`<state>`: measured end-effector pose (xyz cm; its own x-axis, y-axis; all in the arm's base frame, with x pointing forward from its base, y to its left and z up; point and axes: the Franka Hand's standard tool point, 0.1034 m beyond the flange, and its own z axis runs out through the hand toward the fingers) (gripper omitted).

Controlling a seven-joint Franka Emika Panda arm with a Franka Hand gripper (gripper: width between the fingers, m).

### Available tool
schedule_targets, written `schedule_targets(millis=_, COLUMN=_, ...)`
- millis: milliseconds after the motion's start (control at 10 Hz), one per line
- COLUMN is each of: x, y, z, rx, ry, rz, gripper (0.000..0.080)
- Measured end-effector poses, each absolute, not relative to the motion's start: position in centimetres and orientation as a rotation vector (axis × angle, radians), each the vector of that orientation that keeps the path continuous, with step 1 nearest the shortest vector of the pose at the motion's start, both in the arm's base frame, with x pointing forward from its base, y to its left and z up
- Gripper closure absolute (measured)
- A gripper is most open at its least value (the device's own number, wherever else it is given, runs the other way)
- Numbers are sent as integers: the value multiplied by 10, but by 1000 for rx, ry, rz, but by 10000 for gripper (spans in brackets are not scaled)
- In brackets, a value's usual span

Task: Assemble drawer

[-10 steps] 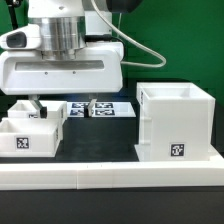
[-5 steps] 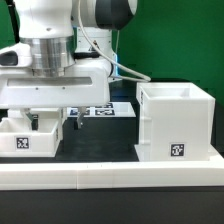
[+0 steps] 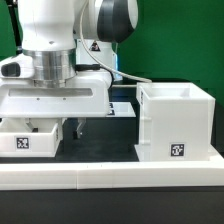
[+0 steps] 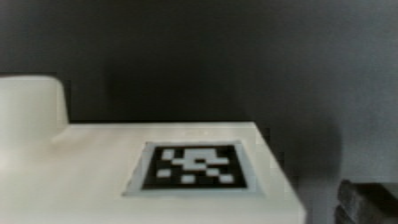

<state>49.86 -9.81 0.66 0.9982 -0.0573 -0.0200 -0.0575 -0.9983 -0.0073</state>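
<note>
The drawer's tall white housing (image 3: 176,124) stands at the exterior view's right, open at the top, with a tag low on its front. One shallow white tray (image 3: 24,141) with a tag lies at the left. The second tray is hidden behind my hand. My gripper (image 3: 55,127) hangs right over the near tray, its fingers spread wide and holding nothing. One dark fingertip (image 3: 78,126) shows beside the tray's right wall. The wrist view shows a flat white tray face with a tag (image 4: 192,166), a raised white part (image 4: 29,100) beside it, and one dark finger (image 4: 370,204) at the edge.
A long white border rail (image 3: 120,172) runs along the table's front. The marker board (image 3: 122,107) lies behind, between my hand and the housing. Dark table shows between tray and housing. A green wall stands at the back.
My hand has come lower and farther from the camera, toward the exterior view's left. It now covers the rear tray and most of the marker board. The housing and near tray have not moved.
</note>
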Motion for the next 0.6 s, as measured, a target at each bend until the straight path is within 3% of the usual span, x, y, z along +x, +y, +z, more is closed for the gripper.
schedule_targets(millis=200, x=498, y=-98, z=6, rx=-3133, ry=90, rz=30, gripper=150)
schedule_targets(millis=300, x=498, y=-98, z=6, rx=-3133, ry=90, rz=29, gripper=237)
schedule_targets(millis=500, x=498, y=-98, z=6, rx=-3133, ry=90, rz=29, gripper=553)
schedule_targets(millis=600, x=498, y=-98, z=6, rx=-3133, ry=90, rz=29, gripper=553)
